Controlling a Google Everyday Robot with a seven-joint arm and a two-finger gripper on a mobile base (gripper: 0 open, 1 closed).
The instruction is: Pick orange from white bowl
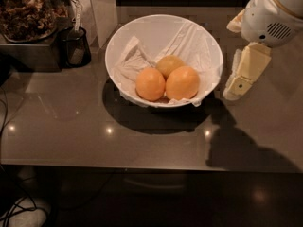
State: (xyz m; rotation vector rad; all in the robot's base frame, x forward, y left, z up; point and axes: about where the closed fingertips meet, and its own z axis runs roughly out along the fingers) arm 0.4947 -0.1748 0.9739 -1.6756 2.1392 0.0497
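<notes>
The white bowl (142, 32) stands on the dark counter, lined with crumpled white paper. Three fruits lie in it. The orange (182, 82) is front right, a slightly smaller orange fruit (150, 84) touches its left side, and a smaller yellowish one (169, 64) sits behind them. My gripper (231, 60) hangs at the right, just outside the bowl's right rim and above the counter. Its two cream fingers (246, 72) stand apart and hold nothing.
A black cup with a utensil (75, 46) stands left of the bowl, beside a dark tray of brown dried stuff (26, 13). A pale upright post (102, 8) rises at the bowl's back left. The counter's front edge (142, 162) runs below, with cables on the floor at lower left.
</notes>
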